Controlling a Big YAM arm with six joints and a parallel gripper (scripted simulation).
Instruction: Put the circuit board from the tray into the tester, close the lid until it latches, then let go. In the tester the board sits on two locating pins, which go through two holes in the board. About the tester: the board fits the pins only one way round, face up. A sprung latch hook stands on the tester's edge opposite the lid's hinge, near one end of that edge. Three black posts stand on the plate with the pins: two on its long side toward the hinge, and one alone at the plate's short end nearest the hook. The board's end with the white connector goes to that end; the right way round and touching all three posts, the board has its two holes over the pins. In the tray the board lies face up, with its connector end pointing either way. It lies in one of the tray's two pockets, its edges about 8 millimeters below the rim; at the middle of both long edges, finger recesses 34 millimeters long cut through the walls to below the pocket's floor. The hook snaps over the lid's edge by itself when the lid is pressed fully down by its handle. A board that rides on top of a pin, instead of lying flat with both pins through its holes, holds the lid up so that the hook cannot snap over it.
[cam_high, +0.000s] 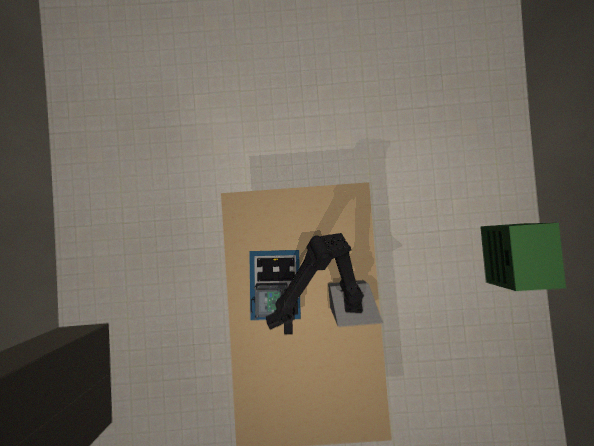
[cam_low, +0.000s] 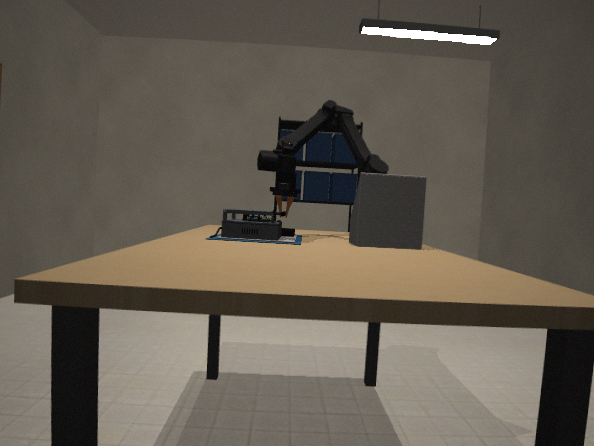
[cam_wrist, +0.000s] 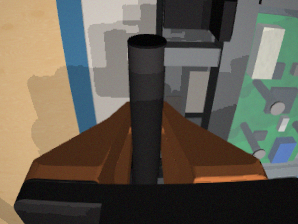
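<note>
My gripper (cam_wrist: 146, 111) is shut on the lid's black round handle (cam_wrist: 147, 83), which sticks out from the tester's edge over the blue mat. In the wrist view the green circuit board (cam_wrist: 278, 106) lies inside the tester under the lid's dark frame, with its white connector (cam_wrist: 268, 52) toward a black block (cam_wrist: 196, 12) at the tester's edge. I cannot tell whether that block hooks over the lid. In the exterior view the lid lies low and about level on the grey tester (cam_low: 250, 228), with the gripper (cam_low: 283, 213) at its right end. From above, the tester (cam_high: 270, 301) sits next to the black tray (cam_high: 274, 269).
A grey box (cam_low: 388, 210) holds the arm's base, to the right of the blue mat (cam_high: 274, 285). A blue-panelled rack (cam_low: 320, 167) stands behind the table. A green crate (cam_high: 522, 256) and a dark block (cam_high: 52, 382) stand on the floor, away from the table.
</note>
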